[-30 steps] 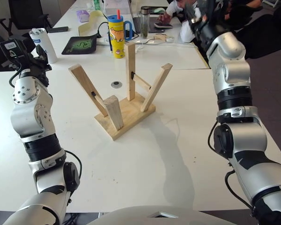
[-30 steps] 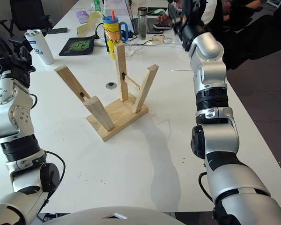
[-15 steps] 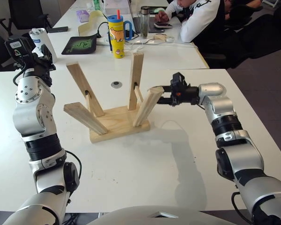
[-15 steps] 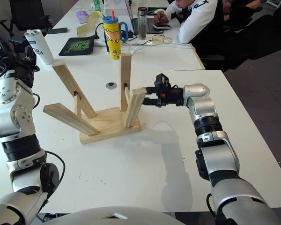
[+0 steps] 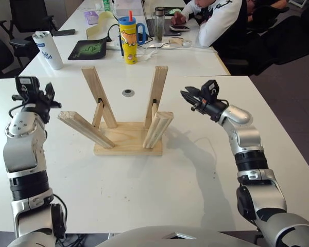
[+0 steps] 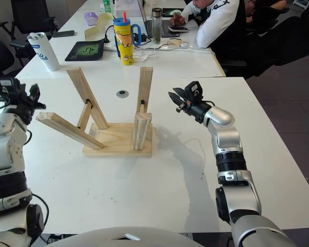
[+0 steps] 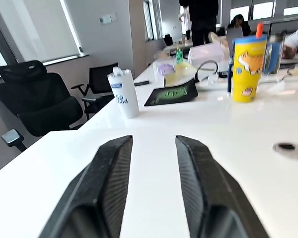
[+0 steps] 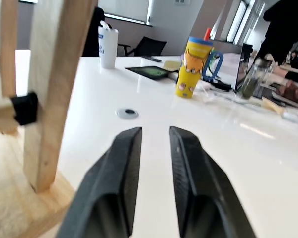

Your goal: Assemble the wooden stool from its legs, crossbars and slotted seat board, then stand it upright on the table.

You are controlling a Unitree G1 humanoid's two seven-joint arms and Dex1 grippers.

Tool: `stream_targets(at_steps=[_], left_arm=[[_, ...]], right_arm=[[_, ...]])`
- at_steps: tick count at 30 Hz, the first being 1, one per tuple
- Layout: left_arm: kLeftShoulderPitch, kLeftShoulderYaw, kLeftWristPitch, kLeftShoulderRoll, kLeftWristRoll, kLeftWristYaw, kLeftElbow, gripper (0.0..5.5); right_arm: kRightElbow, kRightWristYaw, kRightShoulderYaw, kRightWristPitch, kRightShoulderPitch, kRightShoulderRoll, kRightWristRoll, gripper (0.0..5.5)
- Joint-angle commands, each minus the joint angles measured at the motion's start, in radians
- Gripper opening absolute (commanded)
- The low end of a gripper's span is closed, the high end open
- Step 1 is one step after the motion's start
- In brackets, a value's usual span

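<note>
a yellow cup (image 5: 127, 32) with a red straw in it, a white tumbler (image 5: 47, 49) and a dark bottle (image 5: 159, 20) stand at the far side of the table (image 5: 170, 185); what the last two hold cannot be told. the wooden stool (image 5: 126, 144) sits upside down mid-table, its four legs splayed upward. half a second ago the right gripper (image 8: 155, 133) pinched the near right leg (image 5: 158, 128). now it is off it, to the stool's right, fingers narrowly apart and empty. the left gripper (image 7: 153, 141) has dropped lower, left of the stool, fingers parted on nothing. the right wrist view shows a black fitting (image 8: 25, 108) on a stool leg (image 8: 54, 89), while the left wrist view faces the tumbler.
</note>
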Motion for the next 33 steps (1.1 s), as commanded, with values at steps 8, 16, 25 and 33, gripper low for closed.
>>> stream_targets(at_steps=[8,16,25,33], left_arm=[[0.349,-0.150,-0.070,0.036,-0.014,-0.284,0.034,0.02],[0.320,-0.282,-0.081,-0.007,-0.018,-0.353,0.031,0.02],[0.301,-0.385,-0.042,-0.050,-0.011,-0.338,-0.026,0.02],[0.351,-0.383,-0.004,-0.057,0.010,-0.268,-0.016,0.02]], right_arm=[[-0.350,-0.143,0.096,0.243,0.372,0.035,-0.031,0.00],[-0.369,-0.220,0.147,0.317,0.412,0.072,-0.052,0.00],[-0.365,-0.246,0.154,0.327,0.414,0.082,-0.057,0.00],[-0.327,-0.252,0.159,0.298,0.406,0.081,-0.064,0.00]])
